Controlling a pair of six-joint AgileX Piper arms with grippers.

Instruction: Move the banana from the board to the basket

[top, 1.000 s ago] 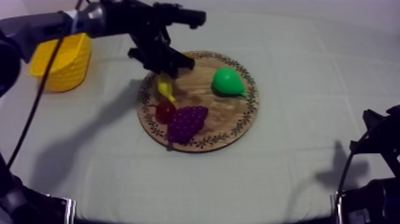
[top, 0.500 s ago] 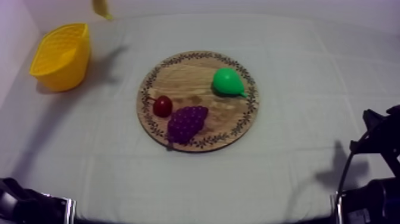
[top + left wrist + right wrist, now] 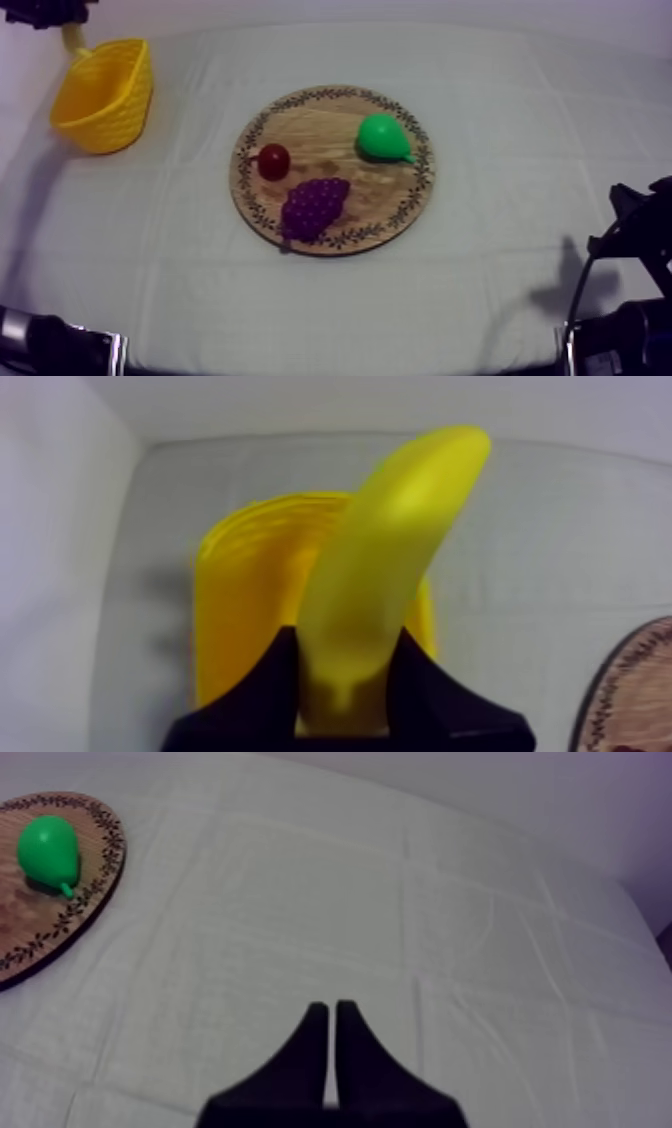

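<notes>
My left gripper [image 3: 345,666] is shut on the yellow banana [image 3: 390,566], whose curved body sticks out past the black fingers [image 3: 265,686]. The yellow basket [image 3: 250,606] lies right beneath it. From above, the left gripper [image 3: 62,18] hangs at the table's far left corner, and the banana's end [image 3: 72,38] dangles just over the far rim of the basket [image 3: 103,95]. The round wooden board [image 3: 320,125] sits mid-table. My right gripper [image 3: 331,1014] is shut on nothing, its fingers a narrow wedge over bare cloth.
On the board lie a green pear [image 3: 381,137], a bunch of purple grapes [image 3: 313,205] and a small red fruit [image 3: 273,161]. The right arm [image 3: 640,235] rests at the table's right edge. The pear [image 3: 48,850] and the board's rim [image 3: 100,862] lie far from the right gripper.
My left arm lifted the banana off the board and carried it left to the basket's far rim. The small red fruit rolled a little toward the far side. The right arm stayed put.
</notes>
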